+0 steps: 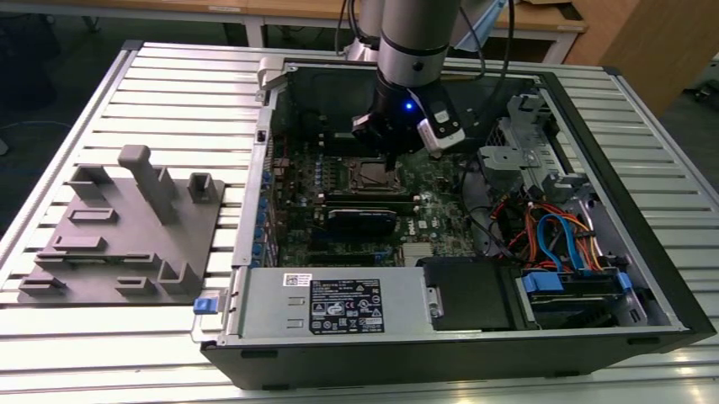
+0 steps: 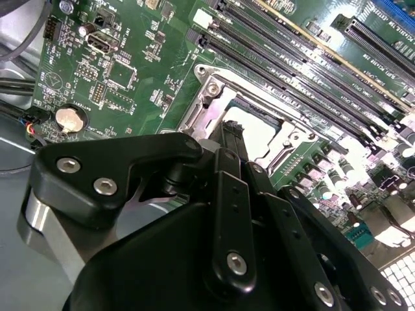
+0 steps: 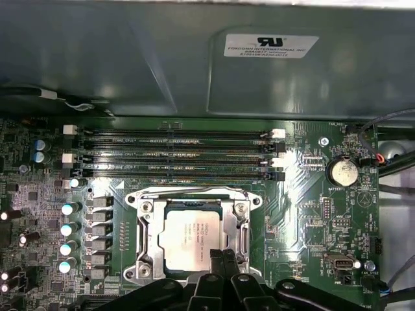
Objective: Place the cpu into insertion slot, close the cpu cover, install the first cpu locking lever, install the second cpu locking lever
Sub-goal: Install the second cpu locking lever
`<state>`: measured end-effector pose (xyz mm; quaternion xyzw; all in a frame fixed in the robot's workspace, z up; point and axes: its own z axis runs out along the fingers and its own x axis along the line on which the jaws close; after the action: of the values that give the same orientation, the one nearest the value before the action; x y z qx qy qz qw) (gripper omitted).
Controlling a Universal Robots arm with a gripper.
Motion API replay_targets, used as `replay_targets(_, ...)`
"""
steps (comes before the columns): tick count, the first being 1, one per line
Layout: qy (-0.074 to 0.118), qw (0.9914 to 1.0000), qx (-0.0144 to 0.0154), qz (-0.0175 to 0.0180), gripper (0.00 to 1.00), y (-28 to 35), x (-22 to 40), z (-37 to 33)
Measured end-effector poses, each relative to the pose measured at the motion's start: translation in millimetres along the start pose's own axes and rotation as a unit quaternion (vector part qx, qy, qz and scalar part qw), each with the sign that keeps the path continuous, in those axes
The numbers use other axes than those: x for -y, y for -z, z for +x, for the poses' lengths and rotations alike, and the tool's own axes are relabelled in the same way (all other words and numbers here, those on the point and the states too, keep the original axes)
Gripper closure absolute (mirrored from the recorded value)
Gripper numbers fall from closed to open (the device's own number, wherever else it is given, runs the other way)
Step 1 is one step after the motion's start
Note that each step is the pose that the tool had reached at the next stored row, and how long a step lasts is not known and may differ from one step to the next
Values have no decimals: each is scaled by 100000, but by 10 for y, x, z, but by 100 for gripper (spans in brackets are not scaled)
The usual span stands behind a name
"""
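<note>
End effector [image 3: 224,259] poised at cpu's [image 3: 192,234] edge, inside insertion slot [image 3: 144,207].

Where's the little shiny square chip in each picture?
Exterior view: the cpu sits in the socket under the end effector.
First wrist view: the cpu lies inside the metal frame.
Second wrist view: the cpu shows just beyond the end effector.
Shared landmark: the round coin battery.

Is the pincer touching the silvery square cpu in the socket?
Cannot tell. In the first wrist view the pincer overlaps the edge of the silvery square cpu, hiding any gap.
</note>
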<state>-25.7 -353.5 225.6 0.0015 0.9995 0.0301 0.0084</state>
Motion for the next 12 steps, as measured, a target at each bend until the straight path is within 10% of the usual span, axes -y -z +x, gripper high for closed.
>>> replay_targets(12,-2,100000,-4,38,90,5,67,0)
